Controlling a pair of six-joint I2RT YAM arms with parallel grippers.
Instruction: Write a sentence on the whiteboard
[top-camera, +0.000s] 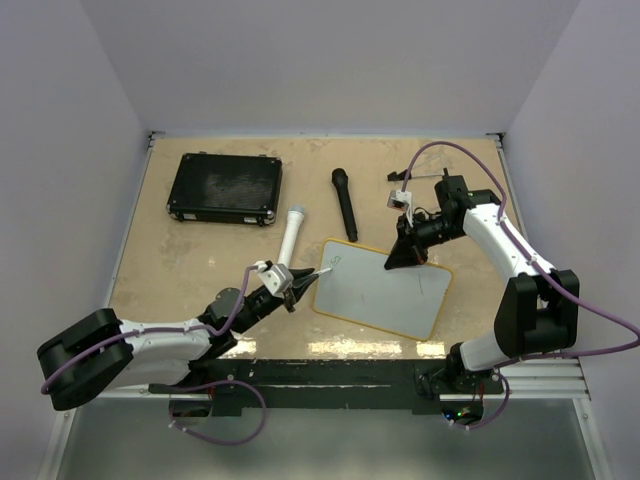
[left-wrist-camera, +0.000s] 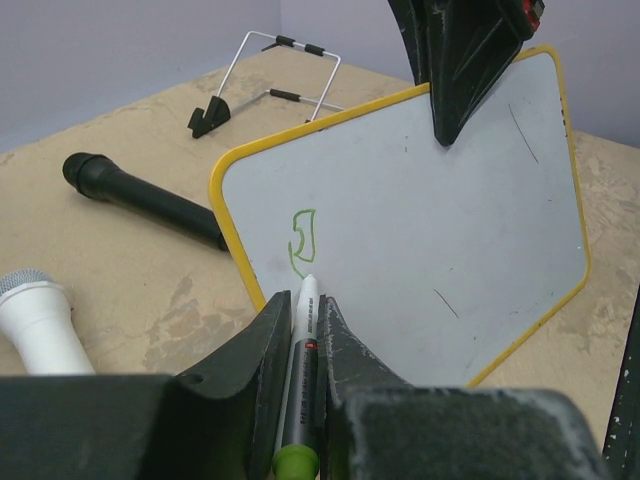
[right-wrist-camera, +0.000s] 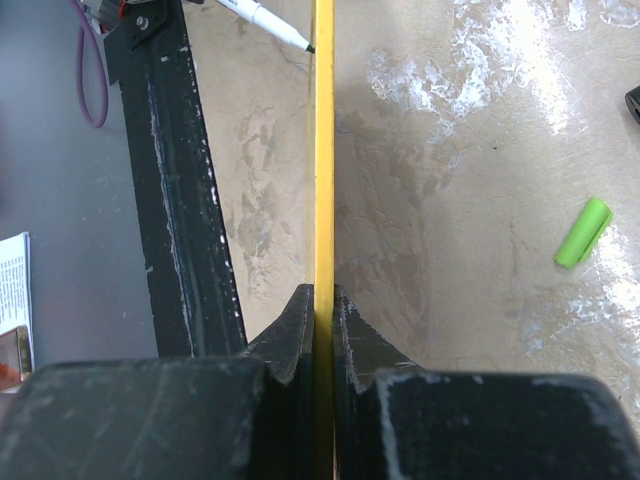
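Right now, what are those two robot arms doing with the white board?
They are writing on it. The right hand pinches the yellow edge of the whiteboard to hold it. The left hand grips a marker, with the tip near the board's left edge. Only one green squiggle is on the board, so the sentence has barely begun. A green cap lies on the table beside the board.
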